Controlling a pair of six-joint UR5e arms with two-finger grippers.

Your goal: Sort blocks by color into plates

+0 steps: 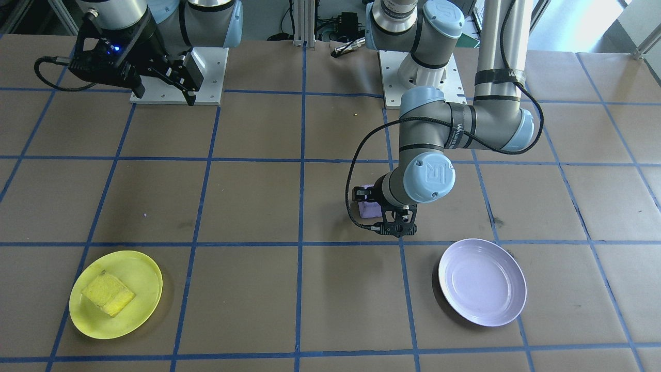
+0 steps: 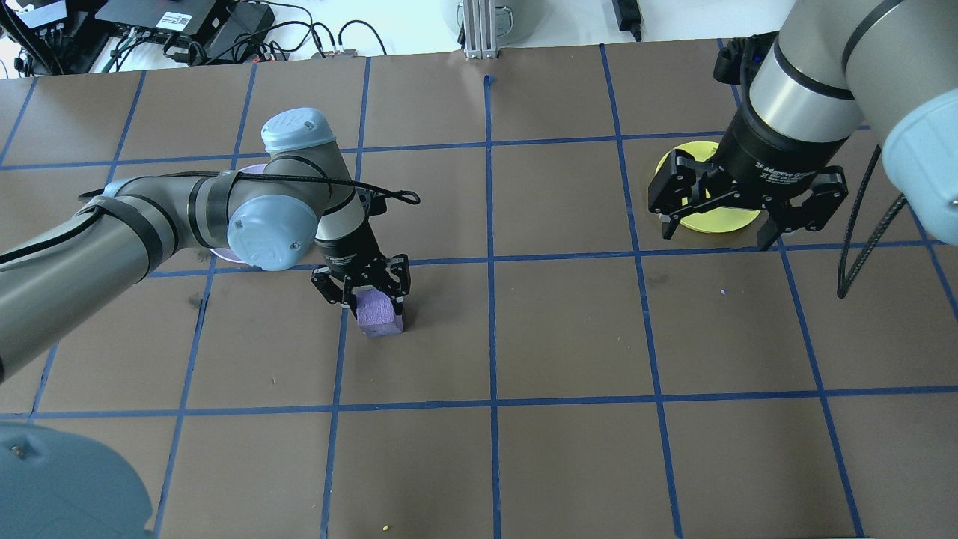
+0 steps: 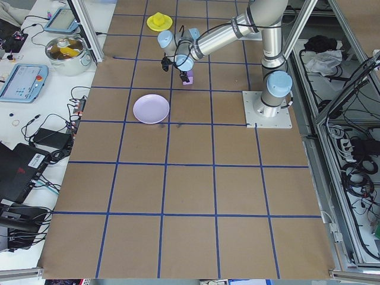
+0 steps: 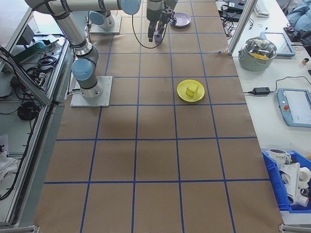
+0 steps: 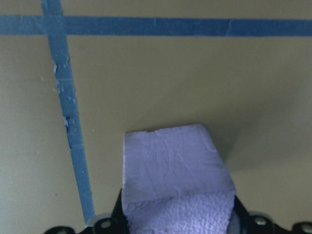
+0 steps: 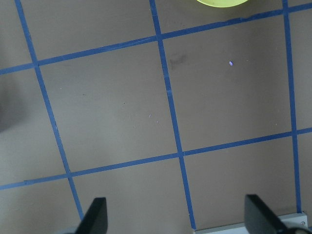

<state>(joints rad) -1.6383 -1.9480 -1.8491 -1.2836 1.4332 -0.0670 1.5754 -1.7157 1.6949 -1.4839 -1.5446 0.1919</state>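
Note:
The light purple block (image 2: 379, 314) sits between the fingers of my left gripper (image 2: 374, 303), which is shut on it low over the brown table; the left wrist view shows the block (image 5: 170, 165) filling the space between the pads. The lavender plate (image 1: 483, 281) stands empty, a short way from that gripper. The yellow block (image 1: 108, 294) lies in the yellow plate (image 1: 142, 266). My right gripper (image 2: 718, 232) hangs open and empty high above the table, and it partly covers the yellow plate (image 2: 711, 221) in the overhead view.
The table is brown paper with a blue tape grid (image 1: 302, 206). Both arm base plates (image 1: 206, 77) stand at the robot's edge. Side benches hold a lidded pot (image 4: 262, 48), tablets (image 4: 296, 104) and cables.

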